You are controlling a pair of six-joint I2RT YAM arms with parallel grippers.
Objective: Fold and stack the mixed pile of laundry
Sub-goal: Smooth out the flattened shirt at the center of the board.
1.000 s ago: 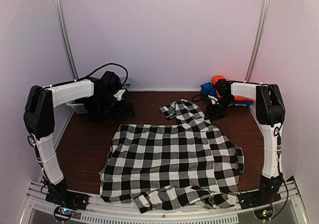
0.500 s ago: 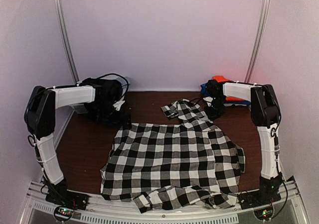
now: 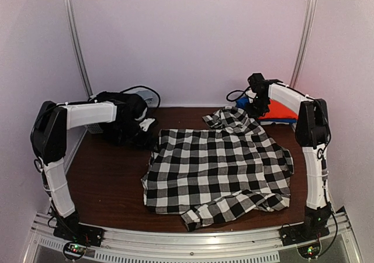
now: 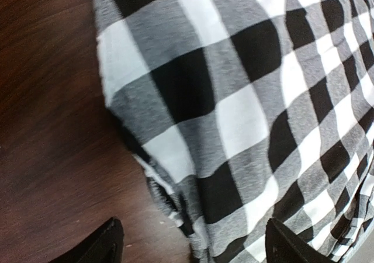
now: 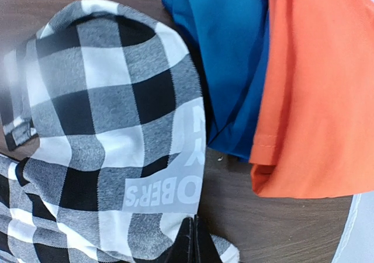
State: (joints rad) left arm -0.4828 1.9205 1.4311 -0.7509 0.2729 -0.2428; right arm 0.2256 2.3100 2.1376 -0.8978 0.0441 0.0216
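Finds the checked shirt (image 3: 219, 169) farther back and farther right than a second ago: no longer spread along the near rail, now across the middle and right of the tabletop (image 3: 105, 181), bunched narrower. Finds the right pincer (image 3: 259, 106) higher and closer to the back wall than before, and the left pincer (image 3: 151, 135) moved right, up to the shirt's far-left corner.

Places the shirt's long axis from far right to near left, collar end at the far right up beside the right pincer, hem toward the near rail, one sleeve folded across the near edge. Places the collar just beside an orange garment (image 3: 279, 110) and a blue garment (image 3: 242, 103) heaped in the far-right corner.

From the right wrist, shows the right pincer (image 5: 191, 239) closed tight, pinching a fold of the checked shirt (image 5: 105, 117) near its printed grey label, with the blue garment (image 5: 234, 58) and the orange garment (image 5: 315, 87) lying just past it.

From the left wrist, shows the left pincer (image 4: 193, 248) spread wide, holding nothing, straddling the rumpled edge of the checked shirt (image 4: 234, 117) where it meets bare wood; cannot tell whether the fingertips (image 4: 111, 239) touch the cloth.
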